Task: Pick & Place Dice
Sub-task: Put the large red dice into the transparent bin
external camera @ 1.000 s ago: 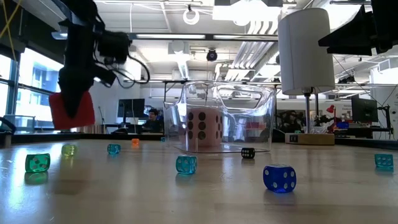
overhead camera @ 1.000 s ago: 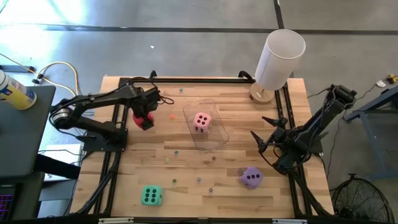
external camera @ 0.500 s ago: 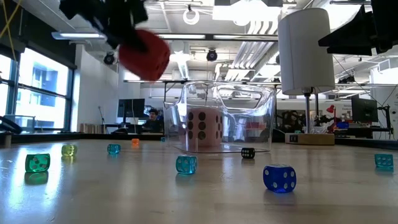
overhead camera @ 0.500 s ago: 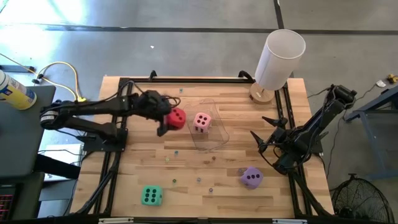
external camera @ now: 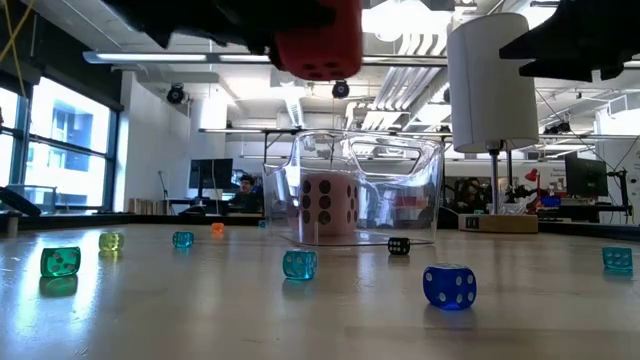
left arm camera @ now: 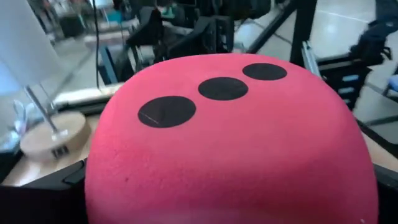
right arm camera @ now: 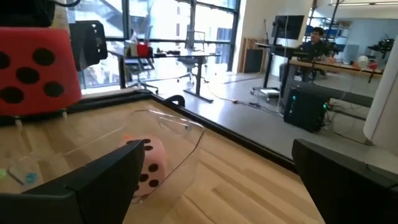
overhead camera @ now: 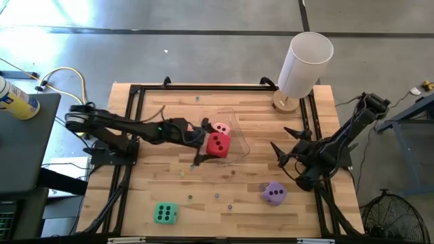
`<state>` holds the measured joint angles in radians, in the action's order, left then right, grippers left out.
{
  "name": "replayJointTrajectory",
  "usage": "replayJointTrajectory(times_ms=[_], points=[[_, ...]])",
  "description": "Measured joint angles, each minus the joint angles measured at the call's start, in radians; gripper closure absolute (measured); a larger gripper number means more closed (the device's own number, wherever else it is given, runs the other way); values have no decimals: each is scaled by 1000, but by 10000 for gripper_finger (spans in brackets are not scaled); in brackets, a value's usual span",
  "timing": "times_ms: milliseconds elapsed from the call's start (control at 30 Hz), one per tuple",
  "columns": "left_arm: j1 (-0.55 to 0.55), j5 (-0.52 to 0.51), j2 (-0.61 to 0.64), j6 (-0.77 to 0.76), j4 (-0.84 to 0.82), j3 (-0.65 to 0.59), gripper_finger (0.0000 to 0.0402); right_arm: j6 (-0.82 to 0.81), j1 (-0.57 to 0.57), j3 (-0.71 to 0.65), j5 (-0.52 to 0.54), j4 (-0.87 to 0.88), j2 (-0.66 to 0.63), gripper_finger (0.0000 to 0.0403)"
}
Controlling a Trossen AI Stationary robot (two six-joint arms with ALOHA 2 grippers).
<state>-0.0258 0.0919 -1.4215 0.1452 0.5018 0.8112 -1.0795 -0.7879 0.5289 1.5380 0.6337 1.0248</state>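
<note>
Dice first: we count four big soft ones. Red die [overhead camera: 218,144] sits pinched in the left gripper [overhead camera: 207,145], held in the air over the clear bin [overhead camera: 239,139] near table centre; in the low view it hangs above the bin's rim w/ nothing under it. Left wrist view is nearly filled by the red die, three black pips in a row on its upper face, fingers clamped on its sides. Pink die [overhead camera: 220,128] lies inside the bin, just at 12 o'clock of the red one from above; low view shows it resting on the bin floor, six pips facing us. Purple die [overhead camera: 274,193] lies on the table at approx 4 o'clock from the bin, well apart from it. Green die [overhead camera: 164,213] lies at approx 7 o'clock, near the table's front edge. So one in the bin, one held, two on the wood. Right gripper [overhead camera: 287,157] waits at 3 o'clock of the bin, fingers spread wide, holding nothing, near the purple die. We also count one white cylinder lamp [overhead camera: 302,64] at approx 1 o'clock, and several small dice scattered on the table; low view shows at least eight of them, incl. a blue one [external camera: 449,286] nearest the camera.
</note>
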Motion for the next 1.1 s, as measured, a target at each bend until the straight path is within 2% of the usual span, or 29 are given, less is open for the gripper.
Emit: replayJointTrajectory(times_ms=[133,233,400,600,833,967,1100], points=[[-6,-84,-85,14,112,0,2,271,48,0,-48,-222,6,3],[-3,-146,-123,15,155,0,2,503,83,0,-123,-410,12,3],[-3,-157,-164,11,198,0,2,865,181,0,-354,-710,48,3],[-4,-154,-182,-45,175,-1,2,1187,311,0,-626,-1109,123,3],[-12,-153,-183,-30,170,-1,2,1333,447,0,-920,-1416,238,3],[-12,-152,-197,-31,162,-2,2,1367,526,4,-1100,-1503,320,3],[-11,-152,-195,-35,161,-2,2,1364,582,49,-1205,-1513,393,3]])
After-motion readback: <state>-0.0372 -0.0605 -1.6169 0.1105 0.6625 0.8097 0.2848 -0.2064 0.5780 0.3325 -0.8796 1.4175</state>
